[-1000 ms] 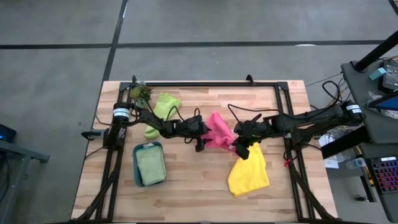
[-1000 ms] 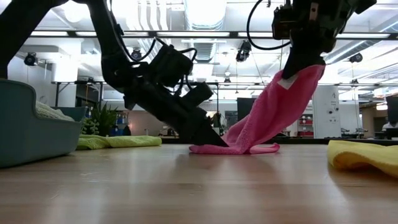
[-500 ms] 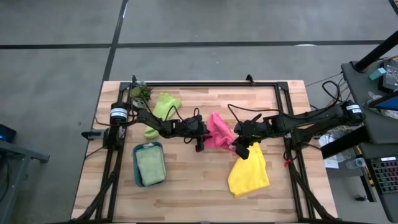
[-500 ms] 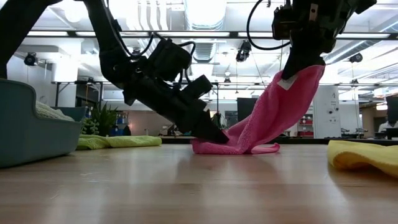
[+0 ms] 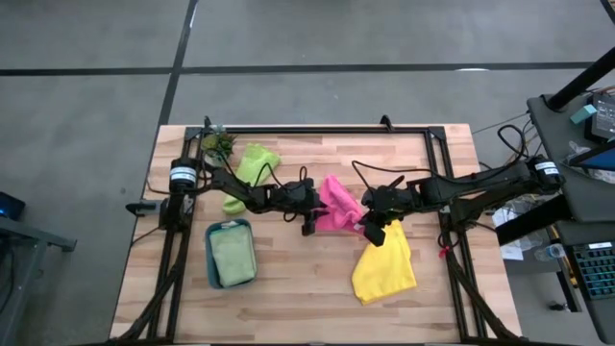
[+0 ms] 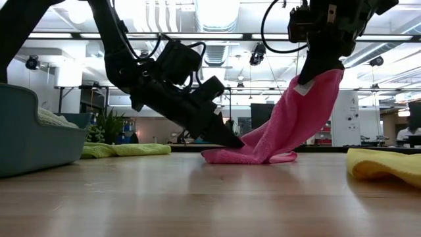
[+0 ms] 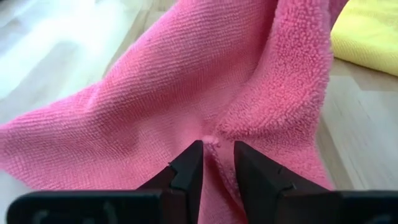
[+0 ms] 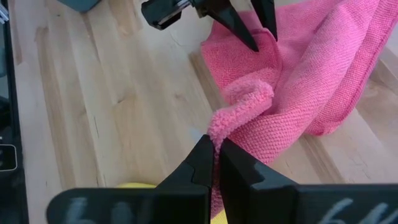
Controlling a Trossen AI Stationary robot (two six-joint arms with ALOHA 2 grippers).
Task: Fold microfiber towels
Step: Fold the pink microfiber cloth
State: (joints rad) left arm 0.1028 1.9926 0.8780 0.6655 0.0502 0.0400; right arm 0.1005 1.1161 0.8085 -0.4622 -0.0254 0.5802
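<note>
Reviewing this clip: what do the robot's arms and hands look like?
Both arms are black and jointed, with loose black cables looping along them. Each carries a white label band near its base. The left hand and right hand each end in two dark, tapering wedge-shaped fingers.

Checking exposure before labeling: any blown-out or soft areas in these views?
Low view: ceiling lights blown out, arms backlit and dark. Left wrist view: pink towel sharp, table glary and soft, own fingers blurred. Right wrist view: wood grain crisp, own fingers soft. High view: evenly lit.
</note>
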